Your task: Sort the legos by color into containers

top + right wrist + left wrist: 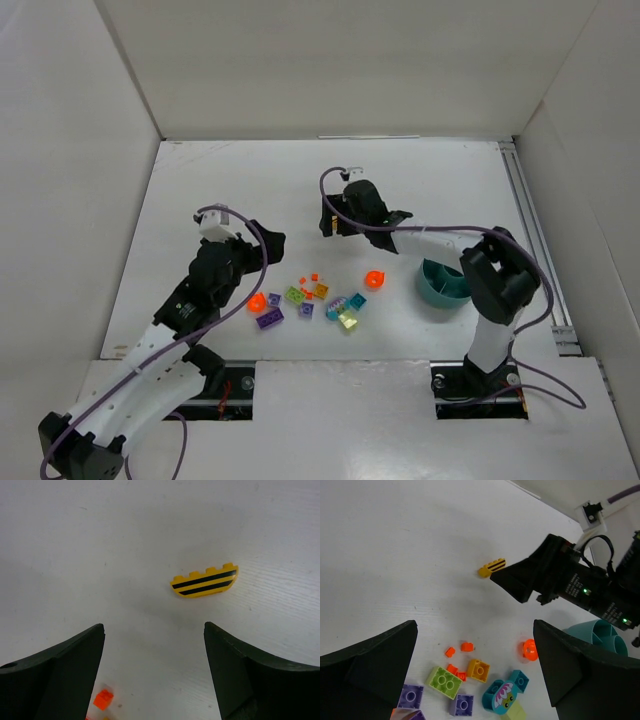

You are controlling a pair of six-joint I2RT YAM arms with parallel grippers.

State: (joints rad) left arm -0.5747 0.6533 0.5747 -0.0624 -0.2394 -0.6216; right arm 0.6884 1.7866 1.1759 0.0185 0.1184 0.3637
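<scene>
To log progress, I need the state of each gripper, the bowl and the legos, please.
left gripper: open, empty
right gripper: open, empty
yellow striped lego: loose on the table, not gripped
other legos: scattered on the table, unsorted
teal bowl: upright, partly hidden by the right arm

Bright legos (310, 298) lay clustered just left of the divided teal bowl (434, 290); a yellow black-striped brick (204, 580) lay farther behind them.
</scene>
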